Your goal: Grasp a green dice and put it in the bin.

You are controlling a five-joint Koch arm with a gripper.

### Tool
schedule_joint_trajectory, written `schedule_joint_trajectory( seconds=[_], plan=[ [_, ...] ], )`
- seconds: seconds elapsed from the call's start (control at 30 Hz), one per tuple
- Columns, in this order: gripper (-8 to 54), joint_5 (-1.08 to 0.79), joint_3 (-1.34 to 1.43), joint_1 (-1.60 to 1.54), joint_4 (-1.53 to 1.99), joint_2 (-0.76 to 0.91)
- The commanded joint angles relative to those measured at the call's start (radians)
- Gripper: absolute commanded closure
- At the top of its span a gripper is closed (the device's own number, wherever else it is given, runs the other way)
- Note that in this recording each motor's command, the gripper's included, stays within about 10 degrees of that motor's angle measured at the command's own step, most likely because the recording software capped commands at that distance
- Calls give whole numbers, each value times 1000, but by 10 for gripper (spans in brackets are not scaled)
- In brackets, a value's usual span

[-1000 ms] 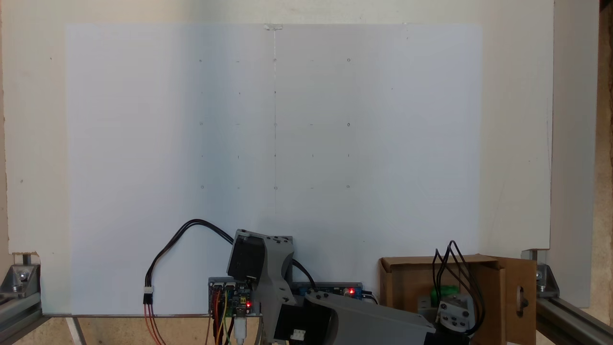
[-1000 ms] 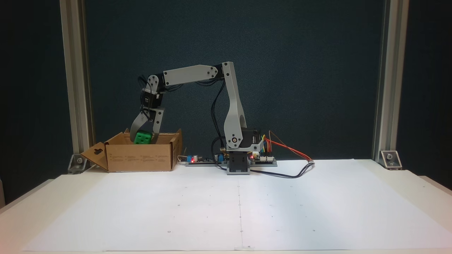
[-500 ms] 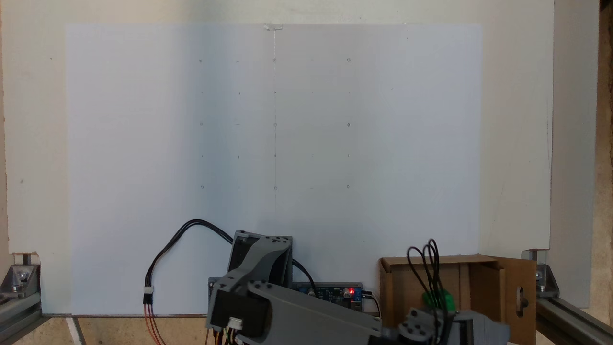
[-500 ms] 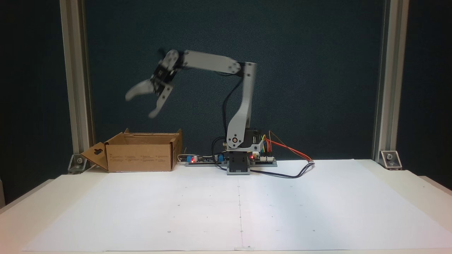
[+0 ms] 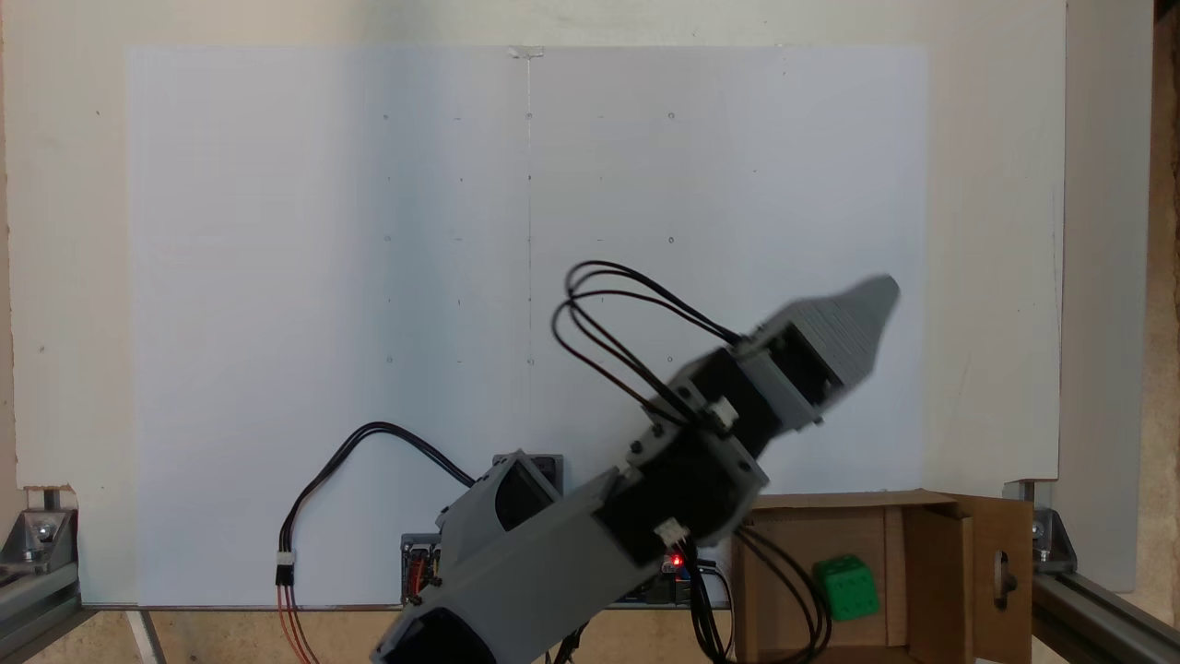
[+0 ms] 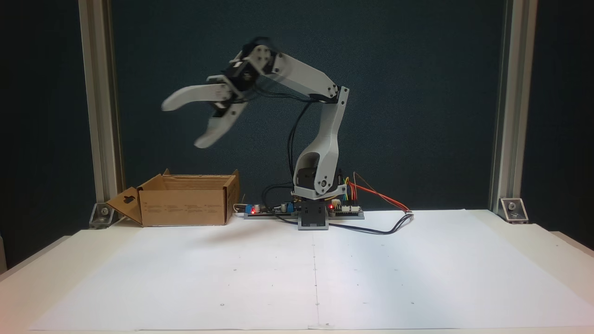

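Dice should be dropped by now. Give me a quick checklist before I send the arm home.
1. Green dice lying inside the bin: ok.
2. Gripper open, nothing between its jaws: ok.
3. Gripper raised well above the bin's rim: ok.
4. Bin upright on the table: ok.
5. Cables free of snags: cannot tell.
6. White sheet bare along the return path: ok.

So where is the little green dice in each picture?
Fixed view from above: the green dice lies inside the cardboard box, at the lower right.
Fixed view from the front: the box's walls hide the dice; the box is at the left.
Shared landmark: the flap with the keyhole cut-out.
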Motion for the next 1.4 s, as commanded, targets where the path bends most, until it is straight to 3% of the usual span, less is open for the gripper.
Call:
schedule_joint_trajectory(
  seconds=[0.0, 0.2, 0.4, 0.63, 0.87, 1.37],
  plan=[
    [18, 61, -8, -155, -5, 28],
    [15, 61, 127, -522, -43, 54],
    [17, 60, 408, -729, -310, 135],
    [17, 60, 741, -775, -639, 310],
    [11, 61, 885, -807, -928, 483],
    [16, 58, 1304, -776, -1535, 500]
  ],
)
